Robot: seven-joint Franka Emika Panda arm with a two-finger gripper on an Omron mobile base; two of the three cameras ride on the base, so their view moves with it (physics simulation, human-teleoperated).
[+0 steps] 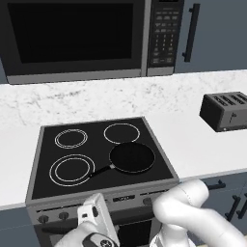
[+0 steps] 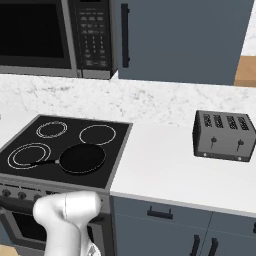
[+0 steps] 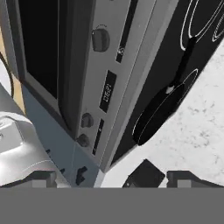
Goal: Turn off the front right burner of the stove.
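Note:
The stove (image 1: 103, 193) has a black glass top and a grey steel front panel with small dark knobs (image 1: 63, 215). A black frying pan (image 1: 132, 157) sits on the front right burner and covers it; the pan (image 2: 82, 158) has its handle pointing left. My gripper (image 3: 116, 179) hangs low in front of the panel, open, with nothing between its fingertips (image 3: 41, 178). In the hand view the panel runs diagonally, with one knob (image 3: 100, 39) near the top, two more knobs (image 3: 87, 119) lower down, and the pan (image 3: 157, 116) on the glass. No fingertip touches a knob.
A dark four-slot toaster (image 1: 226, 111) stands on the white counter (image 1: 202, 144) right of the stove. A black-and-steel microwave (image 1: 77, 38) hangs above. Grey-blue cabinet doors with dark handles (image 2: 160, 213) lie under the counter. The oven door (image 3: 41, 48) is below the panel.

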